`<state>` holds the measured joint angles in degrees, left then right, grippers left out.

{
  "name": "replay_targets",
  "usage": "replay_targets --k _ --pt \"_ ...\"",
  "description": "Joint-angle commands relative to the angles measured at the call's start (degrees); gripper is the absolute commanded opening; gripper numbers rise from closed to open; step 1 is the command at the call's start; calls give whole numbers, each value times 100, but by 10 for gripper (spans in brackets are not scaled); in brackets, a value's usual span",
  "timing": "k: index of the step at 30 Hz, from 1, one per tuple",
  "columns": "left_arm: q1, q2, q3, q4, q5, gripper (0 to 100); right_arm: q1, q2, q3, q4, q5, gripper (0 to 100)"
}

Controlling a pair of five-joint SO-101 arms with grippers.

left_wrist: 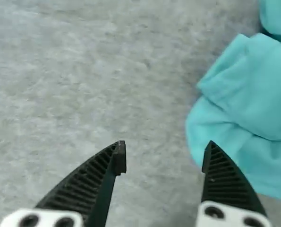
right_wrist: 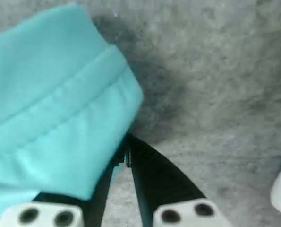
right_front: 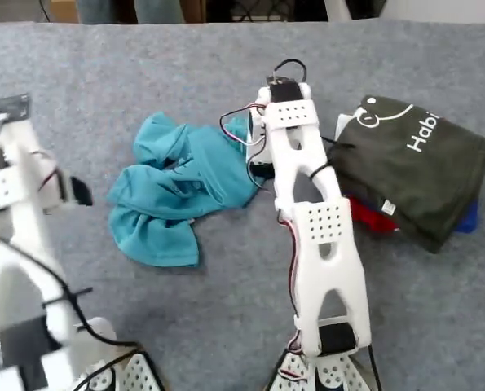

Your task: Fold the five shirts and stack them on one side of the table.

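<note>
A crumpled teal shirt [right_front: 177, 183] lies in the middle of the grey table. My right gripper [right_wrist: 126, 152] is shut on the shirt's hem [right_wrist: 50, 94] at its right edge, under the white right arm [right_front: 307, 187]. My left gripper [left_wrist: 165, 153] hangs open above bare table, just left of the teal shirt [left_wrist: 244, 109], with nothing between its fingers [left_wrist: 113, 163]. In the high view the left gripper [right_front: 81, 191] sits a short way from the shirt's left side.
A stack of folded shirts rests at the right side: a dark green one [right_front: 413, 171] on top, a red one [right_front: 368, 213] and a blue one [right_front: 468, 218] beneath. Grey cloth covers the table [right_front: 144, 73].
</note>
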<state>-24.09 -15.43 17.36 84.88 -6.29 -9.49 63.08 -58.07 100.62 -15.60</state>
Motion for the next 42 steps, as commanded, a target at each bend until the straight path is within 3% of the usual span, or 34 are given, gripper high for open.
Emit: replay_targets --k 1,5,18,27,31,42 --pt "778 387 -796 492 853 278 176 -57 -13 -53 35 15" --pt "1191 941 -901 484 1389 275 132 40 -22 -114 44 15" --pt "1042 1662 -892 -580 3429 273 123 57 -22 -149 44 15" --pt "1156 1662 -549 -299 3516 193 123 57 -22 -149 44 15" --pt "1156 1670 -163 -870 3516 193 123 57 -22 -149 44 15" --pt "1226 1688 -84 -1380 3851 193 114 57 -22 -132 44 15"
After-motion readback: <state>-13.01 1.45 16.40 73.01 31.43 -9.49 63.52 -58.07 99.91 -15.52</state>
